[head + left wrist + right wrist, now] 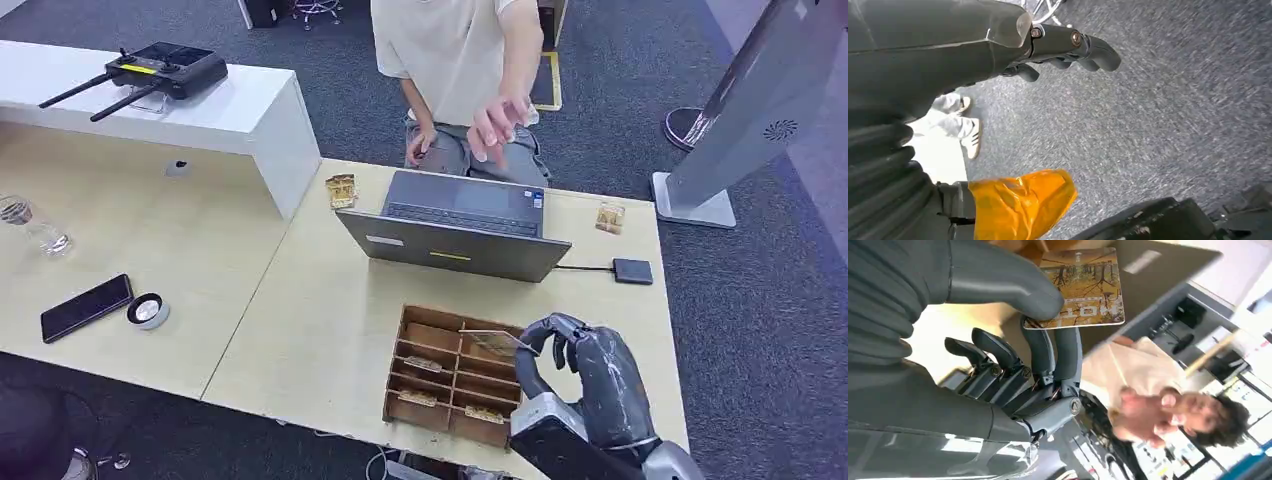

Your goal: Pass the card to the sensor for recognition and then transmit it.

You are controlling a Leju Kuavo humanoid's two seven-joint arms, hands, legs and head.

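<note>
Laptop (462, 225) behind compartment tray (440, 380); sensor (632, 271), perhaps, right of laptop.

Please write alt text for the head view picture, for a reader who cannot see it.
The robot's right hand holds a card above a wooden compartment tray on a pale table. Behind the tray stands an open laptop, with a small black sensor box cabled beside it. A person seated opposite reaches one hand forward.

I see a pale wood bench (300, 300) on grey carpet (760, 300), a raised white counter (250, 110) at its far-left side.
</note>
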